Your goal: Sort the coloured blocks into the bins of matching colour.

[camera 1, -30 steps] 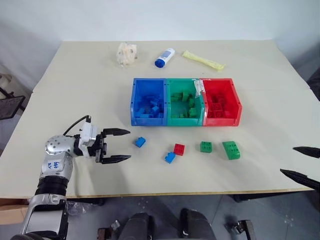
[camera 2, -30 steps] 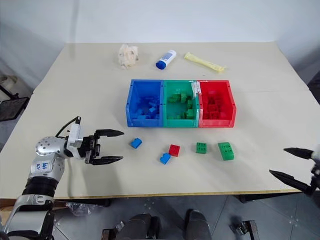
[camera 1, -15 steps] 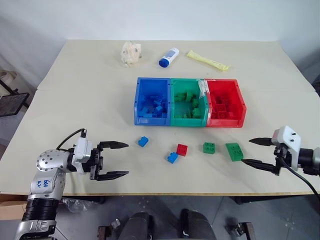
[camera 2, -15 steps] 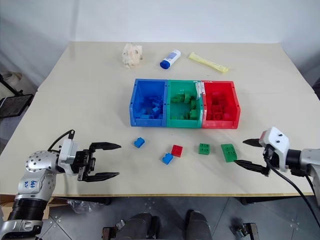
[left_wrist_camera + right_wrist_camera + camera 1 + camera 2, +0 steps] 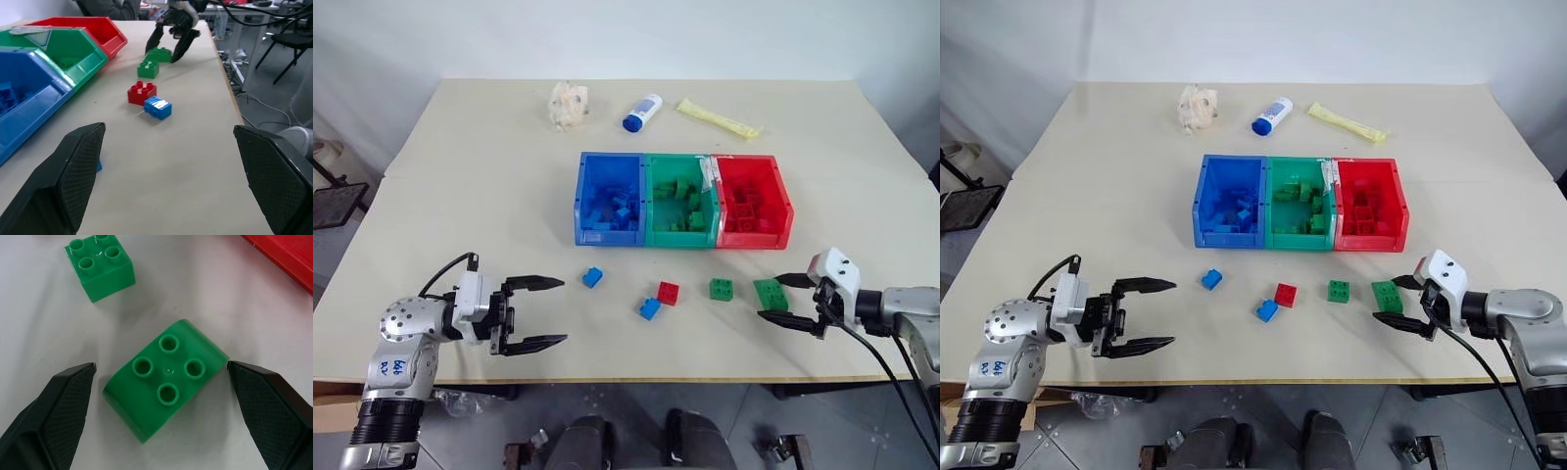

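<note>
The 3 joined bins sit at the middle of the counter (image 5: 460, 176): the blue bin (image 5: 579, 196), the green bin (image 5: 649, 201) touching it, and the red bin (image 5: 787, 206) at the far end of the row, each already holding blocks of its own colour. On the near side of the bins, 5 loose blocks lie in a rough line. A small blue block (image 5: 592, 277) lies nearest the blue bin's front; a second blue block (image 5: 650, 309) lies closer to the counter's near edge, touching or just beside a red block (image 5: 669, 293). In front of the green bin's red-side corner lies a small green block (image 5: 722, 289), and beside it, in front of the red bin, a larger rounded green block (image 5: 166, 374) with 4 studs. The right tool (image 5: 783, 297) is spread wide with 1 finger on each side of that larger green block, holding nothing; whether the fingers touch it is unclear. The left tool (image 5: 536, 312) hangs wide open and empty, well off the blue bin's front corner toward the near edge. Beyond the bins lie a crumpled cream wad (image 5: 566, 103), a white bottle with blue cap (image 5: 640, 112) and a yellow tube (image 5: 717, 118).
</note>
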